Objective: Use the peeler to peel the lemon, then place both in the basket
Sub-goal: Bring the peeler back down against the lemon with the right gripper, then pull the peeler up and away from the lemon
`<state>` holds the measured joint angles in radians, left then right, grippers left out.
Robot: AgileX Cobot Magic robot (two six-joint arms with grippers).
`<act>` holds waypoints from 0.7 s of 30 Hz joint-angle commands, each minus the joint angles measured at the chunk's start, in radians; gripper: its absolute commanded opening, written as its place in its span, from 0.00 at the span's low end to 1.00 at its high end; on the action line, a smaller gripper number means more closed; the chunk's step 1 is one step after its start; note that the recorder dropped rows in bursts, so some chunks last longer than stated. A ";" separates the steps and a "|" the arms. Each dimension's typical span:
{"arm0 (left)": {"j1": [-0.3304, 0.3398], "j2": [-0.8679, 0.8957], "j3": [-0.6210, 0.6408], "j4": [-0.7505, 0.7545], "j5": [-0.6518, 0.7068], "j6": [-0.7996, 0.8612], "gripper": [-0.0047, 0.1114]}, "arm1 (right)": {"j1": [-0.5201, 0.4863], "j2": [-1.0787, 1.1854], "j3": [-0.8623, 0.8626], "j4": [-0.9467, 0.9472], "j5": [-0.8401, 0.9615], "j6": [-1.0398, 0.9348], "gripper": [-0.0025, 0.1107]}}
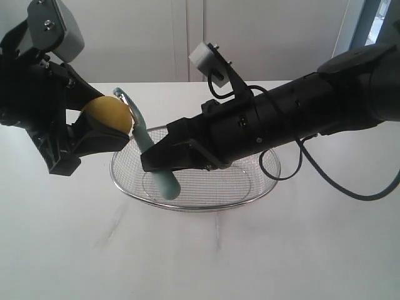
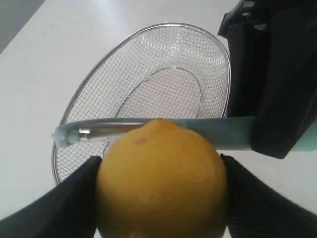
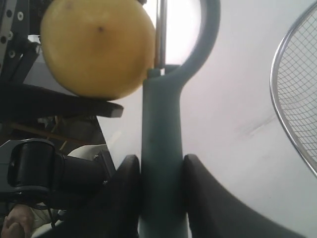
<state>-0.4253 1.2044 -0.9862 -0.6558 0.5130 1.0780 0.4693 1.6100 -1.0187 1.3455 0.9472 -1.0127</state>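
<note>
White bench [image 1: 300, 250], pale wall behind. Left end effector [image 1: 106, 125] clamped on lemon [image 2: 161, 183], up in air near basket edge. Right end effector [image 1: 153, 159] pinching peeler [image 3: 161, 148] low on teal handle, blade [image 3: 159, 29] laid against lemon skin, handle tail hanging over basket [image 1: 212, 194]. Worry: smooth round skin, only two pads, so blade push could roll or pop lemon loose. Grip sits far from head, peeler may pivot and skate instead of biting. Dropped lemon might miss basket, roll across bench.

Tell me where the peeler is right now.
In the exterior view the peeler sits left of centre, its handle clamped in the right gripper above the left rim of the basket, its blade against the lemon held by the left gripper.
</note>
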 commanded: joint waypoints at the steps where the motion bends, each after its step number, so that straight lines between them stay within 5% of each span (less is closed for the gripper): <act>1: -0.006 -0.006 0.002 -0.016 0.012 -0.013 0.04 | -0.001 -0.003 -0.007 0.010 0.012 -0.012 0.02; 21: -0.006 -0.006 0.002 -0.016 0.012 -0.027 0.04 | -0.051 -0.023 -0.007 0.012 0.047 -0.012 0.02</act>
<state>-0.4253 1.2044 -0.9862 -0.6558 0.5148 1.0632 0.4254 1.6082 -1.0187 1.3455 0.9789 -1.0127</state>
